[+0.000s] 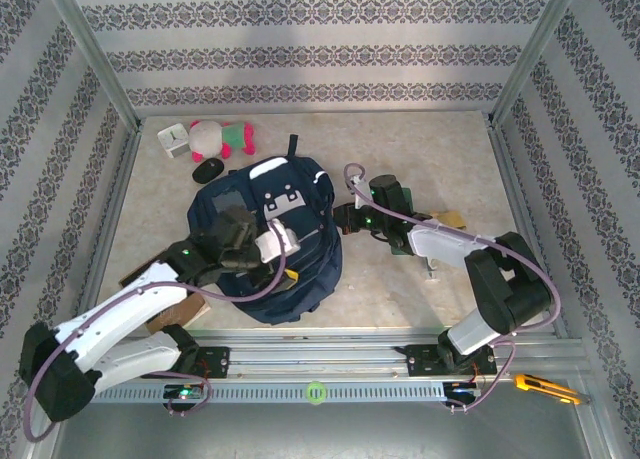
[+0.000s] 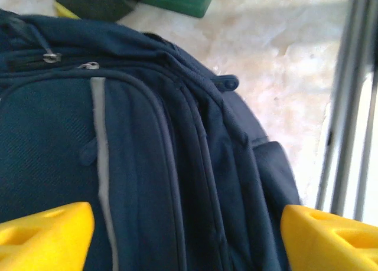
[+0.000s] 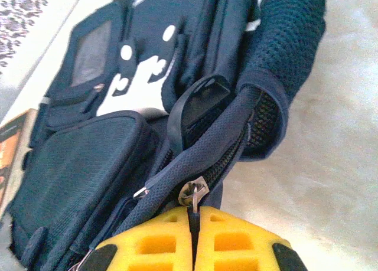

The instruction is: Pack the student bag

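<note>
Two yellow fingers of the right gripper (image 3: 194, 224) are pressed flat together on the dark zip pull (image 3: 192, 195) that hangs from a small metal slider, at the edge of a zip track partly parted beside a mesh side pocket (image 3: 283, 41). The left gripper (image 2: 186, 224) has its jaws spread wide and holds nothing. Its yellow fingers (image 2: 47, 235) sit either side of a front panel crossed by a thin grey reflective stripe (image 2: 101, 165); whether they touch the fabric cannot be told.

Both grippers work on the student bag (image 1: 310, 269), a large navy fabric backpack with grey-white front patches. It lies front-up on the pale marbled table (image 1: 420, 149) between the two arms, its carry loop pointing to the far wall.

The bag looks soft and slack, so it will probably sag, fold and slide rather than keep its shape, and it seems bulky more than heavy. It is not fragile. A pull on the zip alone would likely drag the whole bag, so the other jaws should pin or pinch the fabric close to the track. Good holds are the pull tab, the raised piped seams, the carry loop and the shoulder padding; flat panels offer little to pinch.

Near the far left corner lie a pink and green soft toy (image 1: 222, 137) and a small black oval object (image 1: 207, 169).
</note>
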Controlling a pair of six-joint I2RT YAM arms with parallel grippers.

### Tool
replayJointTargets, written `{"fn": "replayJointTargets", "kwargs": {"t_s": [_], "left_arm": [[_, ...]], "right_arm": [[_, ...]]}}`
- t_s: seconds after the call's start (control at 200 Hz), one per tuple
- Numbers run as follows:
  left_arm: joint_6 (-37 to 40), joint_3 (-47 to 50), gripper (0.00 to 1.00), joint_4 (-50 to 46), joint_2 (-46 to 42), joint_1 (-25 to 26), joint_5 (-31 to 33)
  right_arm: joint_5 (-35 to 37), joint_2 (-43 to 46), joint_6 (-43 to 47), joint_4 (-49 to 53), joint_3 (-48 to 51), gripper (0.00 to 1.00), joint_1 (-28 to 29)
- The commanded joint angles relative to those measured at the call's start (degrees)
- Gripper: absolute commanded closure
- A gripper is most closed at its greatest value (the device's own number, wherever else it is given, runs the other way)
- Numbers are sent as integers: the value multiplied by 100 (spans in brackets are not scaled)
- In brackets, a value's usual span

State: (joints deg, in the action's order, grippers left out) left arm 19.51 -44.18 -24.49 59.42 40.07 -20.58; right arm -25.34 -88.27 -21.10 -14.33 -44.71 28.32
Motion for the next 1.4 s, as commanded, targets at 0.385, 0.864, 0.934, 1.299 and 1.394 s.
{"fn": "replayJointTargets", "kwargs": {"t_s": [0.385,0.864,0.934,1.299,1.394], "left_arm": [[-957,151,76,1996,991,1011,2370],[513,63,100,67,-521,621,-244],[360,98,100,235,-555,583,-148],[-1906,71,100,2045,223,528,1090],[-2732,-1,100,2423,521,529,1129]], "right_arm": [[-24,1031,156,40,-1,100,311],[-554,-305,417,-159,-313,100,-1097],[-669,-362,448,-197,-354,100,-1109],[-334,1757,194,1293,308,51,-802],[256,2740,-110,2066,344,50,-243]]}}
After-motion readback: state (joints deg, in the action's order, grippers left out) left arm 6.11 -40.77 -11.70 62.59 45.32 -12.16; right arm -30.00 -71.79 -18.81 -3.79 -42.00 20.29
